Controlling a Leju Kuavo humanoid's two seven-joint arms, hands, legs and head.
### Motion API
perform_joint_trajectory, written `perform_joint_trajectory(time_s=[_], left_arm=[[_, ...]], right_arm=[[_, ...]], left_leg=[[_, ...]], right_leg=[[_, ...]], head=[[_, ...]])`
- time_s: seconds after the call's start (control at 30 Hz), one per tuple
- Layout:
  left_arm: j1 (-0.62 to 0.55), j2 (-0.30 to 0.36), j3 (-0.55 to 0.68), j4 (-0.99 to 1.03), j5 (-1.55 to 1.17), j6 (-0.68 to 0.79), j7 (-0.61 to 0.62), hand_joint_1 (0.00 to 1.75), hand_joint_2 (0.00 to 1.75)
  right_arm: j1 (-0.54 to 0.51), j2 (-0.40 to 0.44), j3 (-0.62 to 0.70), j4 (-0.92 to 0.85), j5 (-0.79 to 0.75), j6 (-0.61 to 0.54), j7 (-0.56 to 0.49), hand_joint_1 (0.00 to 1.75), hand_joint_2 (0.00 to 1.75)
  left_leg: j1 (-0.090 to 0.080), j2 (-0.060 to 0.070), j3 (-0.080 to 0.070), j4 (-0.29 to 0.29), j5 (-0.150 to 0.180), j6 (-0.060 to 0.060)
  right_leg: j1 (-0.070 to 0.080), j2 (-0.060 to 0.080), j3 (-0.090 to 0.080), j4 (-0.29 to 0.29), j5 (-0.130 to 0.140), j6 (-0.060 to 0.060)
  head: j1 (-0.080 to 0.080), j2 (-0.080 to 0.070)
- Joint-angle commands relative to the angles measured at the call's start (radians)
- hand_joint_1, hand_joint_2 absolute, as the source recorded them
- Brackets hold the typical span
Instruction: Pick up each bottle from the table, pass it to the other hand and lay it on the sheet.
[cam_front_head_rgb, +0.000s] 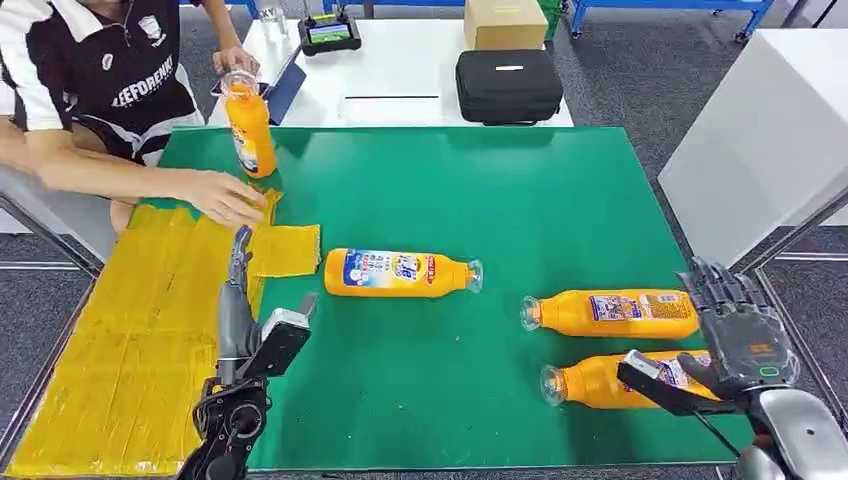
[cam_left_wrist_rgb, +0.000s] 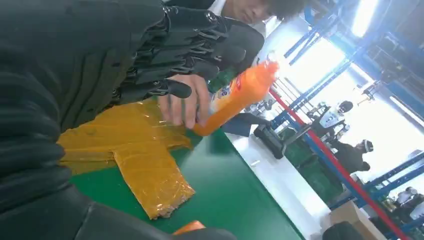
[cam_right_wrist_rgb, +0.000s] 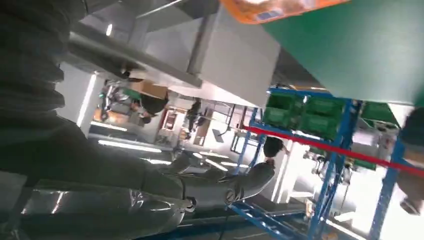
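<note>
Three orange bottles lie on the green table (cam_front_head_rgb: 520, 190): one in the middle (cam_front_head_rgb: 400, 272), one to the right (cam_front_head_rgb: 610, 313), and one near the front edge (cam_front_head_rgb: 600, 382). My right hand (cam_front_head_rgb: 745, 335) hovers at the base end of the front bottle, fingers spread, thumb across it, holding nothing. An orange bottle (cam_right_wrist_rgb: 275, 7) shows in the right wrist view. My left hand (cam_front_head_rgb: 238, 290) stands open at the edge of the yellow sheet (cam_front_head_rgb: 130, 340), fingers straight. A fourth bottle (cam_front_head_rgb: 248, 125) stands upright at the back left, seen tilted as the bottle (cam_left_wrist_rgb: 240, 95) beyond my fingers (cam_left_wrist_rgb: 170, 55).
A person's hand (cam_front_head_rgb: 225, 197) rests on the sheet just beyond my left hand. A white table (cam_front_head_rgb: 400, 70) behind carries a black case (cam_front_head_rgb: 508, 85) and a cardboard box (cam_front_head_rgb: 505, 22). A large white box (cam_front_head_rgb: 760, 140) stands off the right side.
</note>
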Motion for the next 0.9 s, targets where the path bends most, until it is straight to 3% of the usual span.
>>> perform_joint_trajectory(time_s=[0.03, 0.23, 0.5, 0.67, 0.9], left_arm=[[-0.006, -0.026, 0.030, 0.038, 0.022, -0.006, 0.009, 0.00, 1.75], [0.005, -0.027, 0.031, 0.025, 0.022, -0.005, 0.009, 0.00, 1.75], [0.022, -0.027, 0.030, 0.032, 0.032, -0.004, 0.001, 0.00, 1.75], [0.015, -0.032, 0.024, 0.055, 0.037, -0.002, -0.005, 0.00, 1.75], [0.022, -0.033, 0.018, 0.059, 0.039, 0.003, -0.011, 0.00, 1.75]], right_arm=[[-0.215, -0.019, 0.100, 0.349, 0.051, 0.004, 0.003, 0.00, 1.75], [-0.240, -0.016, 0.113, 0.394, 0.057, -0.006, 0.002, 0.00, 1.75], [-0.432, 0.013, 0.215, 0.623, 0.079, -0.067, -0.004, 0.00, 1.75], [-0.463, 0.060, 0.265, 0.706, 0.089, -0.089, 0.004, 0.00, 1.75], [-0.483, 0.089, 0.299, 0.799, 0.093, -0.095, 0.008, 0.00, 1.75]], left_leg=[[0.003, 0.006, 0.004, -0.001, -0.002, -0.005], [0.002, 0.002, 0.003, -0.001, -0.001, -0.004], [0.002, 0.007, 0.003, 0.000, 0.000, -0.003], [0.002, 0.002, 0.003, -0.001, 0.001, -0.003], [0.003, 0.005, 0.005, -0.001, 0.000, -0.005]], right_leg=[[0.002, 0.004, 0.004, -0.003, 0.001, -0.001], [0.002, 0.001, 0.003, -0.001, 0.000, 0.000], [0.002, 0.004, 0.002, -0.001, 0.001, 0.000], [0.001, 0.001, 0.003, -0.001, 0.001, 0.000], [0.003, 0.002, 0.005, -0.002, 0.001, 0.000]], head=[[0.000, 0.000], [0.000, 0.000], [0.001, 0.000], [0.000, 0.000], [0.000, 0.000]])
